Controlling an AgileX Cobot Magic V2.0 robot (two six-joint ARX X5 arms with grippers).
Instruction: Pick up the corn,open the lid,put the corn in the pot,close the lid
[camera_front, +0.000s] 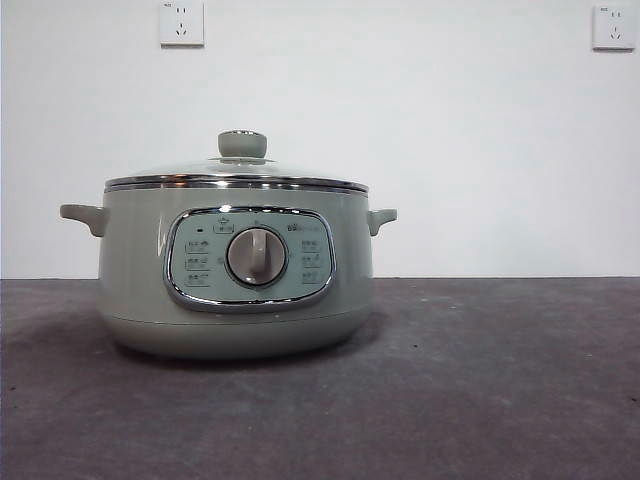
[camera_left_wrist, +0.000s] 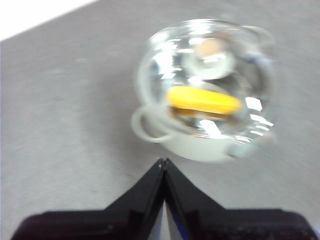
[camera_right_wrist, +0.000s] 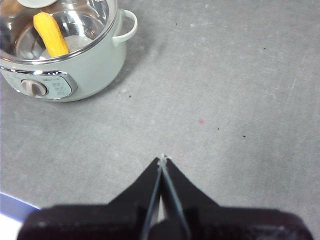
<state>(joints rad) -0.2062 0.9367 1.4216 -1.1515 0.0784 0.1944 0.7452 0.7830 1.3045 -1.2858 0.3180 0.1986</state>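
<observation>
The pale green pot (camera_front: 235, 280) stands on the grey table with the glass lid (camera_front: 238, 176) resting on its rim. Through the lid the yellow corn (camera_left_wrist: 204, 100) lies inside the pot (camera_left_wrist: 200, 145), also seen as the corn (camera_right_wrist: 50, 34) in the pot (camera_right_wrist: 75, 65) from the right wrist. My left gripper (camera_left_wrist: 163, 162) is shut and empty, held above the table short of the pot. My right gripper (camera_right_wrist: 162, 159) is shut and empty too, well away from the pot over bare table. Neither arm shows in the front view.
Grey tabletop (camera_front: 480, 380) spreads around the pot. A white wall with two sockets (camera_front: 181, 22) stands behind it. A small red speck (camera_right_wrist: 201, 121) marks the table near my right gripper.
</observation>
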